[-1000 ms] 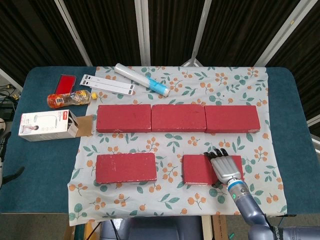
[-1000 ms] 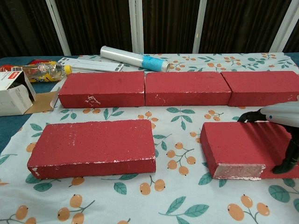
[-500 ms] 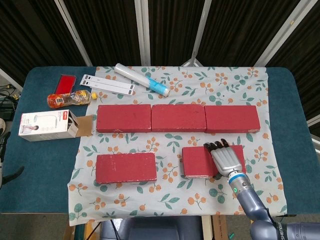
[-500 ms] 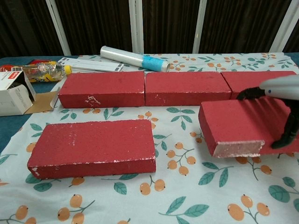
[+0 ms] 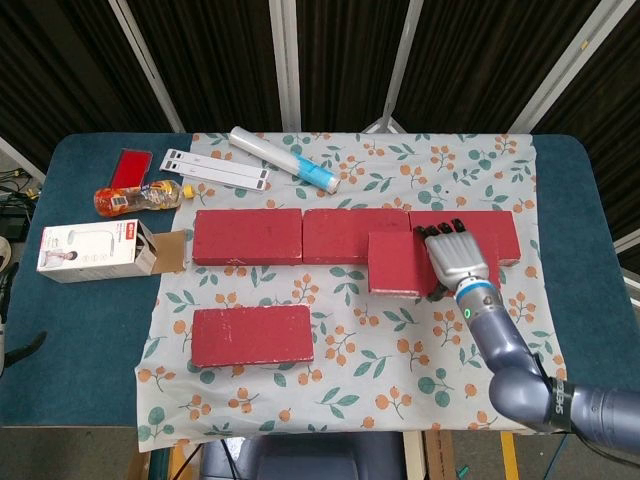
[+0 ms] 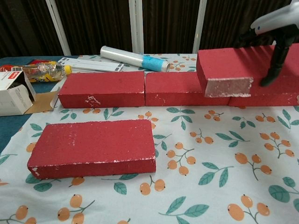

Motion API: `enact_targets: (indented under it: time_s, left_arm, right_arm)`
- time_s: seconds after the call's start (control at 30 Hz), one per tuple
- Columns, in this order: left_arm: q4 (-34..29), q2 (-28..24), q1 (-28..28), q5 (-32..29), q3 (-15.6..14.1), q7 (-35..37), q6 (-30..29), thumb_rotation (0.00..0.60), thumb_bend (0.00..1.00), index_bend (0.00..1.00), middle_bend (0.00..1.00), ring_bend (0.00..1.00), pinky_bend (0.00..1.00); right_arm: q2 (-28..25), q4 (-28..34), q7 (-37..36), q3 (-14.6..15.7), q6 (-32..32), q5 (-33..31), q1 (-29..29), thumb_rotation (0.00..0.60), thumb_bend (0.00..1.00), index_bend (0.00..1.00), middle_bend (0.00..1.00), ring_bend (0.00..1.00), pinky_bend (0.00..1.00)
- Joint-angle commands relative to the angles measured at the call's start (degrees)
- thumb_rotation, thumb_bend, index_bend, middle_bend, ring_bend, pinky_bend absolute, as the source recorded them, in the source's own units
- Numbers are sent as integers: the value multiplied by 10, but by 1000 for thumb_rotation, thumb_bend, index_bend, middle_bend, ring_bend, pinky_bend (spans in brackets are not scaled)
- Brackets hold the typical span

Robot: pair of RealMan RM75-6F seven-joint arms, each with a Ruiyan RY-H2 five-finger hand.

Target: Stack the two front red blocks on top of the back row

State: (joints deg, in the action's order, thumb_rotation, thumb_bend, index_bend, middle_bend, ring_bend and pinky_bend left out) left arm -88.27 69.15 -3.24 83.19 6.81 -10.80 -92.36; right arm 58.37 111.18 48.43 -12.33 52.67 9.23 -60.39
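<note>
the right hand [image 5: 455, 258] grips one front red block [image 6: 233, 71] up in the air, over the back row [image 5: 300, 236] at about 3 o'clock, likely so it can land on top. the other front block [image 5: 252, 335] waits at 7 o'clock. the left hand just shows at the left edge.

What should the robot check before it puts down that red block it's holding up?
1. Hold on the lifted red block: the right hand grips it, fingers over the top and thumb on the near side. Ok.
2. Block clear of the cloth: it is up in the air. Ok.
3. Block lined up over the back row: it hangs partly in front of the row. Not ok.
4. Top of the back row free of things: ok.
5. Block level: cannot tell.
6. Second front block waiting flat on the cloth: ok.
</note>
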Motion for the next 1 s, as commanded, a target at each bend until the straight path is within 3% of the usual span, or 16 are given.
enact_targets:
  time_s: [0.03,0.37,0.63,1.0]
  left_arm:
    - [0,3,-1,-3,1,-8,1,600,0,58,0,1,152]
    - [3,12,-4,-17,6,-36,6,600,0,58,0,1,152]
    - [5,18,-5,-24,8,-52,6,600,0,58,0,1,152]
    - [8,25,-10,-31,8,-70,16,600,0,58,0,1,152]
  right_arm:
    - [12,-86,18,-5,-61,-74,-50,600,90,381,315,122,0]
    - [86,-248,40,33,-144,-169,-129,600,89,401,315,122,0]
    - [143,-340,9,55,-215,-138,-138,600,89,405,315,122,0]
    - [173,-407,-49,84,-261,-106,-152,600,89,405,315,122,0]
